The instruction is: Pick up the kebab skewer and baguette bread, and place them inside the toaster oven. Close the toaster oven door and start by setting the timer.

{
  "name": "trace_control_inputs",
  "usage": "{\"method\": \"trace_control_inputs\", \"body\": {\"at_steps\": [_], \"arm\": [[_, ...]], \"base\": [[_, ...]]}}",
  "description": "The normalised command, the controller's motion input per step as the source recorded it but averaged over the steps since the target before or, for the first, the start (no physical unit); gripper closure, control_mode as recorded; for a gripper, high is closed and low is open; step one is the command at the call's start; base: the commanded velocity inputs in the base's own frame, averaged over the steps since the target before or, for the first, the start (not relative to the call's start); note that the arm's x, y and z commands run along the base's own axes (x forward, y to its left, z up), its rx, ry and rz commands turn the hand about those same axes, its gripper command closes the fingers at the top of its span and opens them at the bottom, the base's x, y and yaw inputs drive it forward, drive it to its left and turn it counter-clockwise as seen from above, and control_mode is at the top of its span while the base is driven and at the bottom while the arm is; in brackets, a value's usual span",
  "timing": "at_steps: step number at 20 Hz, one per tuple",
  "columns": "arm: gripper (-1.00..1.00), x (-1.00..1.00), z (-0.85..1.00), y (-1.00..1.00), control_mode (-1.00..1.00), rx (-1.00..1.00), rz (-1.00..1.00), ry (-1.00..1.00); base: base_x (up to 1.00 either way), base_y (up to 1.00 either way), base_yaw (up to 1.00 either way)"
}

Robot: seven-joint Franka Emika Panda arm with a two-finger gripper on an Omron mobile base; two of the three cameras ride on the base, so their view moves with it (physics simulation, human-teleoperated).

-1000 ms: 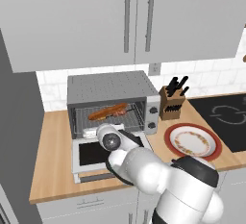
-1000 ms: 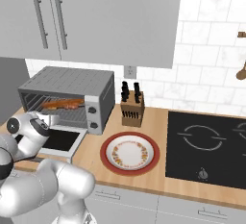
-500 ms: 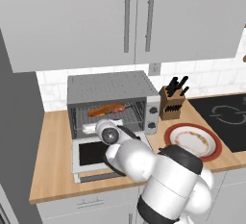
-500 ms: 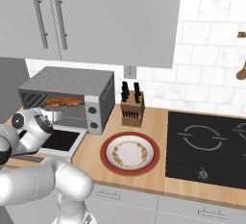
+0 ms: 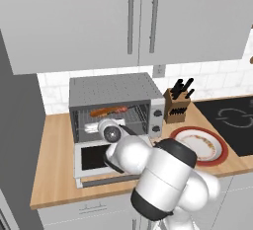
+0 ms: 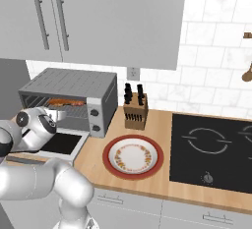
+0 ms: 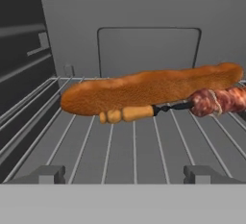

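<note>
While the two-finger gripper (image 7: 125, 174) sits spread apart and empty, golden-brown baguette bread (image 7: 149, 89) lies ahead on wire rack (image 7: 134, 146) — reddish meat kebab skewer (image 7: 192, 104) touching alongside, inside silver-grey toaster oven (image 5: 114, 106).

A knife block (image 6: 136, 108) stands behind a red-rimmed plate (image 6: 133, 157), beside a black cooktop (image 6: 212, 149).

You've got nothing to read here: no words, brand marks or numbers on any surface, and the markings by the toaster oven (image 5: 118, 108) knobs are too small to make out.
</note>
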Motion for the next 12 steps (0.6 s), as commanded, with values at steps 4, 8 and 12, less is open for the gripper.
{"method": "trace_control_inputs", "body": {"at_steps": [4,8,12], "arm": [[-1.0,0.21,-0.08,0.0,-1.0,0.0,0.0,0.0],[-1.0,0.19,-0.08,0.0,-1.0,0.0,0.0,0.0],[-1.0,0.03,-0.06,0.0,-1.0,0.0,0.0,0.0]], "base": [[0.0,0.0,0.0],[0.0,0.0,0.0],[0.0,0.0,0.0]]}}
